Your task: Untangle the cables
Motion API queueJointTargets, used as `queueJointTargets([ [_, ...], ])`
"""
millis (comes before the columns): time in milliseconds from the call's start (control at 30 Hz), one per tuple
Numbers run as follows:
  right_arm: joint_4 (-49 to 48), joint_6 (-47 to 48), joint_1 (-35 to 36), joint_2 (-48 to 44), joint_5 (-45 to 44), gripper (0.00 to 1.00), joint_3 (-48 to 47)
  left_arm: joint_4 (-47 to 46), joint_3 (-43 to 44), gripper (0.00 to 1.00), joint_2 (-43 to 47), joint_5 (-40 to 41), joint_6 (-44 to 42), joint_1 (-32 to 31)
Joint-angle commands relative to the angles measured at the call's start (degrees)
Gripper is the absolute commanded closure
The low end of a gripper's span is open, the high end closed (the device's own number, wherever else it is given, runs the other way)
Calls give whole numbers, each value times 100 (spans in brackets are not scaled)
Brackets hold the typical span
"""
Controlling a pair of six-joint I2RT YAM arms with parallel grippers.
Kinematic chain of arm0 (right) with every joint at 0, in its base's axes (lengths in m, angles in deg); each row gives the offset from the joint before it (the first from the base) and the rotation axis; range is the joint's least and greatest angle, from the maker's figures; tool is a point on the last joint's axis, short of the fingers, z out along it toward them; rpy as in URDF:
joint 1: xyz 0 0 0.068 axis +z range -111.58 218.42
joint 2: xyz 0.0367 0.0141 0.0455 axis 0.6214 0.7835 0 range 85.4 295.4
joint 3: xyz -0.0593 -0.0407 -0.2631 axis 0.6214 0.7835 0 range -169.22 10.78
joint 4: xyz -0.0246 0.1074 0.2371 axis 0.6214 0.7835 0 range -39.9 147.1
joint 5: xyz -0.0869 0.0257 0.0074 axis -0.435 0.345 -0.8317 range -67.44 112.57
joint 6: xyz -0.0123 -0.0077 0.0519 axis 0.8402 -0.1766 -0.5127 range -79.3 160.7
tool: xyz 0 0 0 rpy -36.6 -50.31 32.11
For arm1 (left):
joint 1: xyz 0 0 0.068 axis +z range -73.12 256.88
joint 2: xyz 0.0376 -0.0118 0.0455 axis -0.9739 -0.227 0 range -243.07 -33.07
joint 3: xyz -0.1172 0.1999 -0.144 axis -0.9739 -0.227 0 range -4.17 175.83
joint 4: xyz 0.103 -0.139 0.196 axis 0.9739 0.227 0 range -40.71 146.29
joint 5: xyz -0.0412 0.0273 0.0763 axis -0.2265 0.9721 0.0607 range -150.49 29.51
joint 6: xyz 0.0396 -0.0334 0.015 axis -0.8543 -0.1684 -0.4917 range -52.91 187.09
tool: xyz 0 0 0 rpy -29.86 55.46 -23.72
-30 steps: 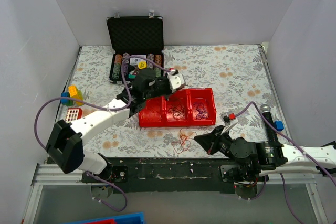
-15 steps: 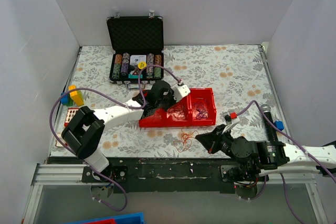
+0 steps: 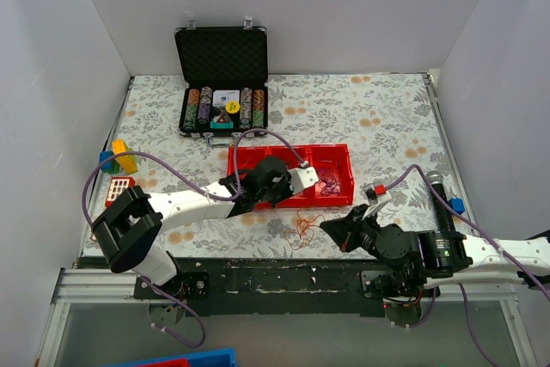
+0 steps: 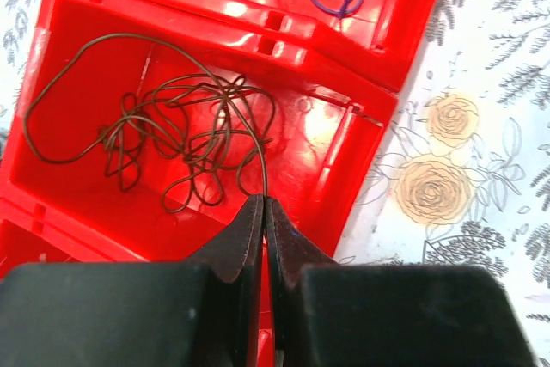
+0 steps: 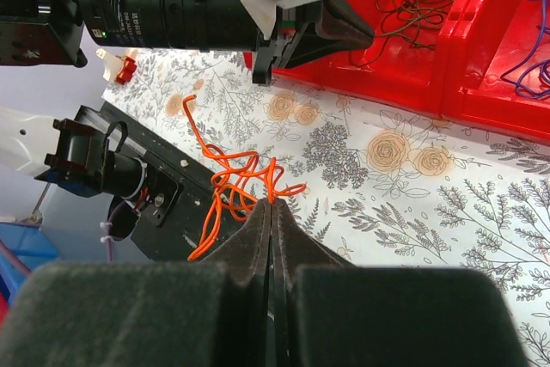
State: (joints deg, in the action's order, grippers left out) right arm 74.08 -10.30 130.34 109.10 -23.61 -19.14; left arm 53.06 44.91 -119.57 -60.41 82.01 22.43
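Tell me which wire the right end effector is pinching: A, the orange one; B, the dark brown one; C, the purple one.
A: the right wrist view shows the right end effector closed on the orange wire, outside the red bin; the dark brown wire is pinched by the left end effector instead.

1. No text, number, brand or sign can be read in the top view or the left wrist view.
2. In the top view, the case (image 3: 222, 58) holds a yellow disc (image 3: 233, 106) and a white card (image 3: 225, 96). Any marks on them are too small to make out.
3. The left wrist view shows no print on anything; the right one shows small white lettering on the black cylinder at the top left.
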Motion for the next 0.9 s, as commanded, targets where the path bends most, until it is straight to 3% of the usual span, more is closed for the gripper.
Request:
queueJointTargets([
  [0,-35,-76,19,64,-173,99,-278,-306,180,99,125,493,82,40],
  [67,-43,-68,19,82,-173,99,-305,-342,312,92,107,537,108,75],
  [133,-17,-50,19,99,-173,99,-340,-342,514,56,116,511,99,102],
  [167,0,-33,19,108,-173,99,-366,-324,637,45,116,502,82,119],
  [267,79,-24,19,161,-217,99,-463,-88,1207,27,256,240,143,259],
  [333,123,-6,19,205,-252,99,-524,359,1742,2,326,-189,169,400],
  [567,45,178,19,407,-375,99,-683,1371,2957,2,660,-974,625,1217],
  [700,-262,511,19,774,-655,99,-875,1626,3633,2,582,-502,1415,1902],
  [800,-447,1002,-51,1354,-928,99,-1287,2458,4475,2,205,-351,1812,2438],
  [867,-710,1442,-471,1863,-641,99,-1630,3222,5143,2,-146,-420,2058,2781],
])
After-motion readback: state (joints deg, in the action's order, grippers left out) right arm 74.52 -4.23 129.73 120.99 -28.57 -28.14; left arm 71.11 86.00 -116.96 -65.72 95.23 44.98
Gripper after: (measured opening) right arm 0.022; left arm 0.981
